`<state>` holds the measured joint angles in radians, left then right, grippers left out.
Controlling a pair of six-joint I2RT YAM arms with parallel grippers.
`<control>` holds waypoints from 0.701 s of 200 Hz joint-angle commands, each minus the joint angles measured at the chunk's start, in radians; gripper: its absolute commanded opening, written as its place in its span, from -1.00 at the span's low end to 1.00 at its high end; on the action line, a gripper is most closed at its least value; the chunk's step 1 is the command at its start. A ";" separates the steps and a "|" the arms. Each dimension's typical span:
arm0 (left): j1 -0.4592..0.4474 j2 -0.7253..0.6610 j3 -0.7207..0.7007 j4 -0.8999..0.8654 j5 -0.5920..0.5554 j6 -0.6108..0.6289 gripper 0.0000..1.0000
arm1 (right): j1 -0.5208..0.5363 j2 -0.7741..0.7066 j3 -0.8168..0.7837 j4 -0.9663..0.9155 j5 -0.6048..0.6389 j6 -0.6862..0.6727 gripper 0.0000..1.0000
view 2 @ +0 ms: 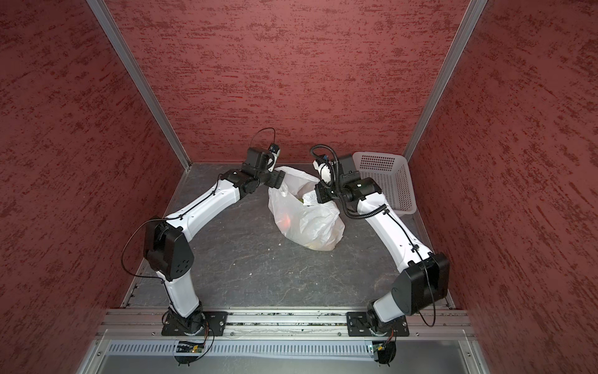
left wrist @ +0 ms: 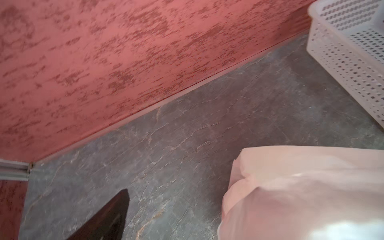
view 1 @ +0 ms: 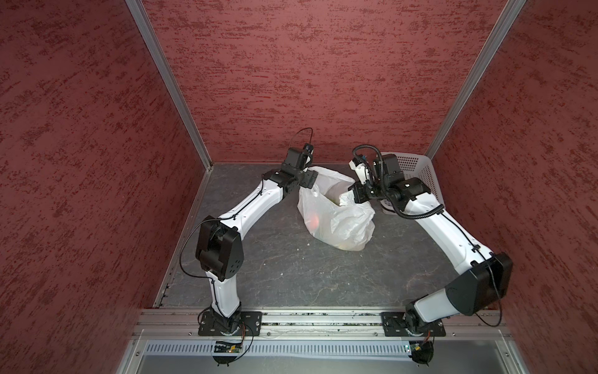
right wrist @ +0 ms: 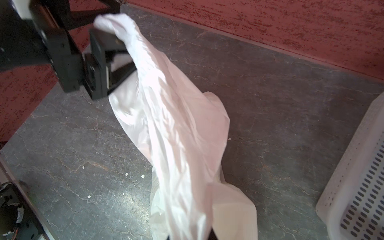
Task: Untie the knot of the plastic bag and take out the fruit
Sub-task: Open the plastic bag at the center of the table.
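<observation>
The plastic bag (view 1: 336,223) (view 2: 307,223) is thin white film standing on the grey floor with its mouth open upward. No knot shows. Fruit shows only as colours through the film: an orange-red glow (view 1: 315,221), something yellow low down (view 1: 348,247) and a bit of green in the mouth (view 2: 302,200). My left gripper (view 1: 309,181) (left wrist: 180,199) is at the mouth's left rim, open, with plastic (right wrist: 124,27) draped over one finger (right wrist: 104,41). Its other finger (left wrist: 110,216) is bare. My right gripper (view 1: 351,194) (right wrist: 189,236) is shut on the mouth's right rim.
A white perforated basket (view 1: 417,175) (view 2: 388,175) (left wrist: 353,52) (right wrist: 357,197) stands in the back right corner, close behind the right arm. Red walls close the cell at the back and on both sides. Small white crumbs (right wrist: 126,174) lie on the floor.
</observation>
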<state>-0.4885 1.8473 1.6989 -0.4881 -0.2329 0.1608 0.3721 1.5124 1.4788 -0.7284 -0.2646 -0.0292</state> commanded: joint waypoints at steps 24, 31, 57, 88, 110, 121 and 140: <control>0.097 -0.043 -0.041 -0.076 0.033 -0.035 -0.01 | -0.002 -0.016 -0.014 0.028 0.039 -0.022 -1.00; 0.099 -0.051 -0.045 -0.079 0.048 -0.036 -0.20 | -0.002 -0.004 -0.008 0.036 0.039 -0.026 -1.00; 0.094 -0.084 -0.056 -0.105 0.132 -0.044 -0.88 | -0.004 0.057 0.051 0.060 0.056 -0.046 -1.00; 0.079 -0.140 -0.052 -0.215 0.230 -0.074 -1.00 | -0.007 0.125 0.141 0.093 0.091 -0.064 -1.00; 0.078 -0.202 -0.077 -0.311 0.293 -0.105 -1.00 | -0.009 0.153 0.164 0.118 0.098 -0.070 -1.00; 0.077 -0.238 -0.099 -0.361 0.343 -0.118 -1.00 | -0.010 0.167 0.159 0.122 0.093 -0.070 -1.00; 0.070 -0.281 -0.142 -0.441 0.446 -0.148 -1.00 | -0.010 0.191 0.130 0.111 0.081 -0.068 -1.00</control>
<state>-0.4107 1.6215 1.6005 -0.7834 0.0578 0.0639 0.3664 1.6718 1.6100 -0.6415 -0.1932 -0.0872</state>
